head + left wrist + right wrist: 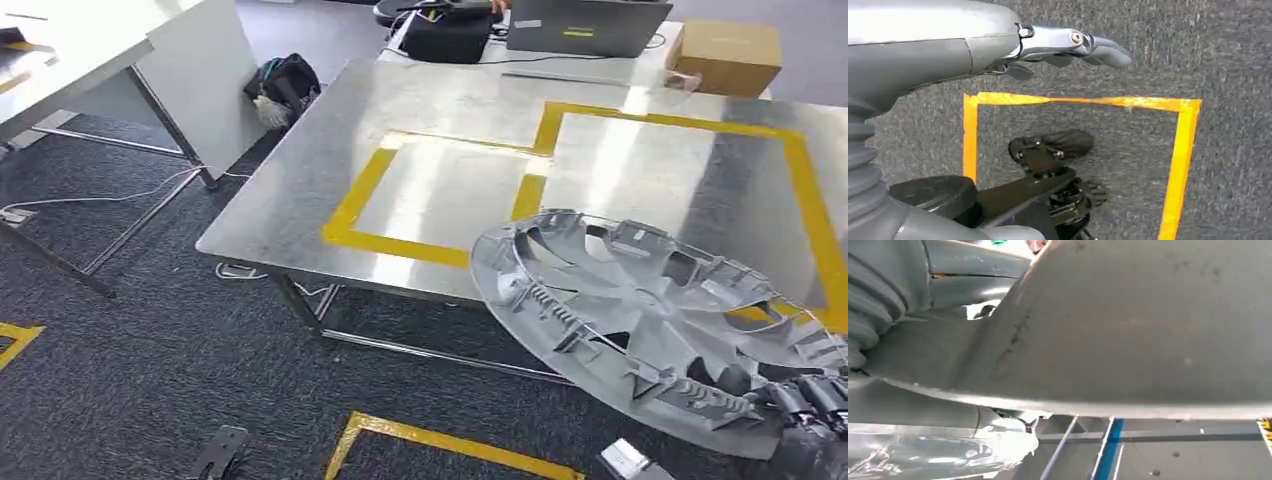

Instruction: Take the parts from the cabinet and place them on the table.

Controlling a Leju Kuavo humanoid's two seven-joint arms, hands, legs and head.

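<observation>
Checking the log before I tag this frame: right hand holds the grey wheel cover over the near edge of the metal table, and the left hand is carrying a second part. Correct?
Not quite. The left hand carries nothing: the left wrist view shows it bare above the carpet. The rest stands: in the head view the right hand holds the grey wheel cover over the near edge of the metal table.

Right hand [815,420] gripping — fingers curled; left hand [1068,47] hanging, fingers extended

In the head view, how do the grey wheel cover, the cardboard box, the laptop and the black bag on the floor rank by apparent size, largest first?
1. wheel cover, though it is nearest the camera, which enlarges it.
2. laptop, partly cut by the picture's edge.
3. cardboard box.
4. black bag; close to the box in apparent size, so this order is unsure.
</observation>
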